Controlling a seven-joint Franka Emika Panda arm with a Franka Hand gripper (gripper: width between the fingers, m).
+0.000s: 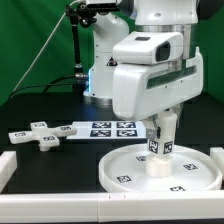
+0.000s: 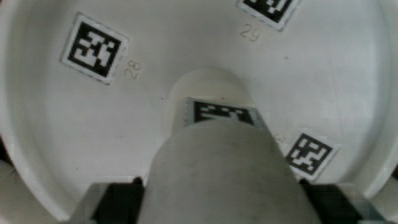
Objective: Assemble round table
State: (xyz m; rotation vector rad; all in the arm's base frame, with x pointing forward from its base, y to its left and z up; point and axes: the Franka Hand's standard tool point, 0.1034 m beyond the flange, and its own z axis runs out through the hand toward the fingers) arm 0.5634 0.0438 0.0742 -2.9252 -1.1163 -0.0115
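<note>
The large white round disc [image 1: 160,170] with a raised rim lies flat on the black table at the front right. My gripper [image 1: 163,128] is shut on the short white cylinder leg [image 1: 161,146] and holds it upright on the disc's central hub. In the wrist view the leg [image 2: 217,160] runs down between my dark fingers [image 2: 118,200] to the disc's [image 2: 107,120] middle; the disc carries several tags. The cross-shaped foot [image 1: 41,134] lies on the table at the exterior view's left, apart from the gripper.
The marker board [image 1: 110,128] lies flat behind the disc. A long white rail [image 1: 40,206] runs along the front edge, with another rail piece [image 1: 218,155] at the exterior view's right. The robot base [image 1: 100,60] stands at the back.
</note>
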